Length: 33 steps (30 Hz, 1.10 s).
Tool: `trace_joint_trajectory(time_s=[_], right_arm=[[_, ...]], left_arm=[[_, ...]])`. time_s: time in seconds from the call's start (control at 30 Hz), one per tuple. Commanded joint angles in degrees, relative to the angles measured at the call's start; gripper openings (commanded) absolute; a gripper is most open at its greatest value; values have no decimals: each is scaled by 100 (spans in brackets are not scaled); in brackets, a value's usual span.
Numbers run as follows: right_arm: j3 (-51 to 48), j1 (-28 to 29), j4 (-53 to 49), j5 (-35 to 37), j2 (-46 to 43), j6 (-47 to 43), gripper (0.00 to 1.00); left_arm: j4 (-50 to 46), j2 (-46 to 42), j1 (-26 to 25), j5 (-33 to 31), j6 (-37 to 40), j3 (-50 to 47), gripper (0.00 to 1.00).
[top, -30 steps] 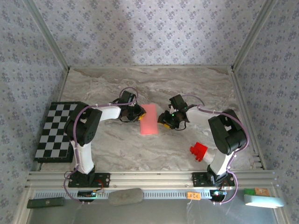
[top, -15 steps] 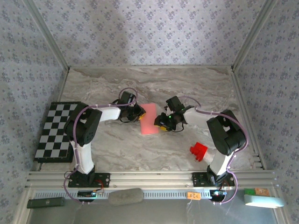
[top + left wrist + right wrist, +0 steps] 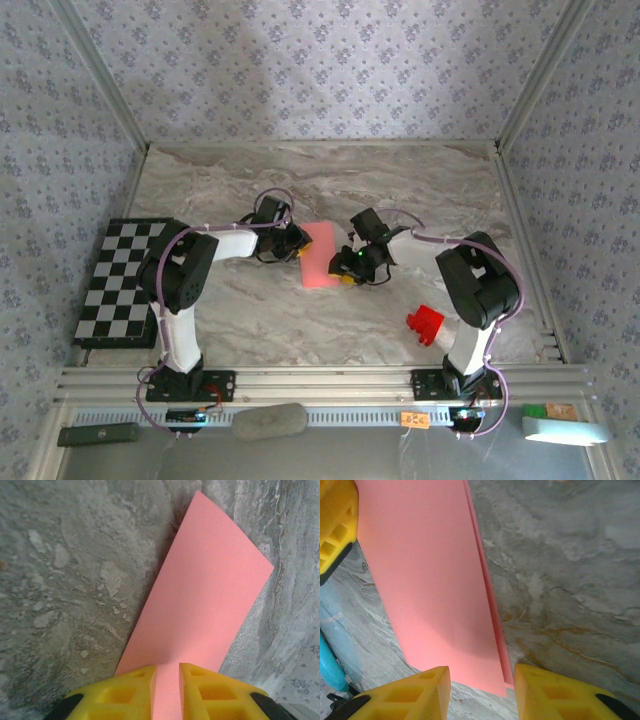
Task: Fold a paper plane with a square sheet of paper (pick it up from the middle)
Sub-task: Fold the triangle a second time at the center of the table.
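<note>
So, nearest you, the red block (image 3: 424, 324) sits on the counter (image 3: 400, 190) by the right arm's base. Further out, mid-counter, is the folded pink sheet of paper (image 3: 320, 256). Your right tool (image 3: 481, 676) is spread loose, straddling one edge, and your left tool (image 3: 167, 672) is resting on the paper near the opposite edge.

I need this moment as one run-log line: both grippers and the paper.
left gripper: slightly open, resting on folded salmon-pink paper sheet | right gripper: open, astride the sheet's end | sheet: on grey marble table
</note>
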Motion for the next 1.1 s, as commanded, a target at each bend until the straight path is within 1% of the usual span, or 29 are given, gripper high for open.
trace_joint_trajectory(time_s=[0.0,0.37,0.63,0.7,0.83,0.97,1.07], right_arm=[[168,93,-234,-31,82,-131,38],[4,50,45,-75,-140,-37,34],[-283,-87,1203,-538,-244,104,35],[-275,-107,1474,-629,-170,144,36],[-295,-214,1678,-706,-30,164,38],[-464,-344,2128,-930,85,364,47],[-520,-364,2235,-1006,132,413,48]], left_arm=[[-369,72,26,-229,-74,-214,20],[-306,143,33,-159,-77,-232,20],[-305,177,37,-115,-38,-222,20],[-309,178,34,-115,-16,-229,20],[-365,186,47,-107,28,-223,20],[-375,204,45,-98,33,-218,20],[-383,213,41,-89,33,-198,20]])
